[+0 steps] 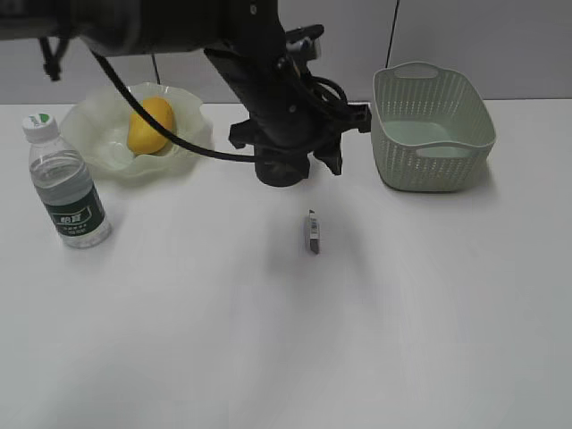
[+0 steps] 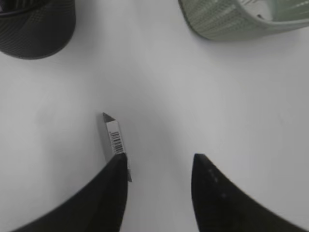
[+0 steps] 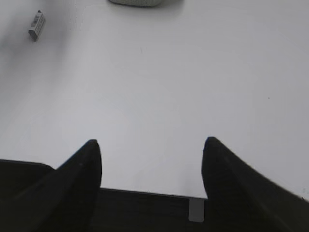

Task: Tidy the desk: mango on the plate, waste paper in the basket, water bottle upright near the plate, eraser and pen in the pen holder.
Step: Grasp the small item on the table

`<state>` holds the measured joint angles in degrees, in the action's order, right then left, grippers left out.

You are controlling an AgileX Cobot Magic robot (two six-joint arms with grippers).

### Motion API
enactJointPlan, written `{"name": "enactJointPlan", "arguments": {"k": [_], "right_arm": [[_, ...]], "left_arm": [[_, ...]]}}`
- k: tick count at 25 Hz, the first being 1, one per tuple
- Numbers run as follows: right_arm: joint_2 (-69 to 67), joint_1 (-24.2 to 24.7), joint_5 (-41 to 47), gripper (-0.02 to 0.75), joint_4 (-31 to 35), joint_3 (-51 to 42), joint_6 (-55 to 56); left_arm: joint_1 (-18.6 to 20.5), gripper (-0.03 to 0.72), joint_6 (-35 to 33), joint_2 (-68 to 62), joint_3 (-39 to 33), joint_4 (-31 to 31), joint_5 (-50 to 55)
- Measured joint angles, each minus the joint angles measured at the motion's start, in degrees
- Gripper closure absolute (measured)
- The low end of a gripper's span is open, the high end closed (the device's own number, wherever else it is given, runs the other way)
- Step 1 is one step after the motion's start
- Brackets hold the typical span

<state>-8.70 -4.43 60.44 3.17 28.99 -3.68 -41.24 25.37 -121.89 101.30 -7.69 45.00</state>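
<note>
The mango (image 1: pixel 149 125) is seen in the plate (image 1: pixel 103 147), the water bottle (image 1: pixel 64 183) upright beside it; the eraser (image 1: pixel 313 232) lies on the desk (image 1: pixel 286 340).

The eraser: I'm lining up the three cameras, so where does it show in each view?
Exterior view: the eraser lies on the desk just right of centre, below the arm.
Left wrist view: left of centre, its near end hidden behind the left finger of the tool.
Right wrist view: top left corner.
Shared landmark: the basket, seen top right in the left wrist view and probably as the rim at the top edge of the right wrist view.
</note>
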Motion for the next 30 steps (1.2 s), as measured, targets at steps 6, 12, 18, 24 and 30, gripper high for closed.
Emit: {"name": "enactJointPlan", "arguments": {"k": [6, 12, 18, 24, 30], "right_arm": [[0.0, 0.0, -0.05, 0.217, -0.04, 0.0, 0.0], [0.04, 0.0, -0.05, 0.217, -0.04, 0.0, 0.0], [0.04, 0.0, -0.1, 0.217, -0.04, 0.0, 0.0], [0.04, 0.0, -0.1, 0.217, -0.04, 0.0, 0.0], [0.04, 0.0, -0.1, 0.217, -0.04, 0.0, 0.0]], "left_arm": [[0.0, 0.351, 9.59, -6.52, 4.13, 7.69, 4.96], [0.0, 0.351, 14.47, -10.2, 4.44, 7.11, 2.81], [0.0, 0.351, 14.87, -12.06, 4.44, 6.6, 0.89], [0.0, 0.358, 14.87, -13.87, 4.5, 6.31, 0.06], [0.0, 0.504, 14.87, -13.99, 4.51, 6.49, -0.42]]}}
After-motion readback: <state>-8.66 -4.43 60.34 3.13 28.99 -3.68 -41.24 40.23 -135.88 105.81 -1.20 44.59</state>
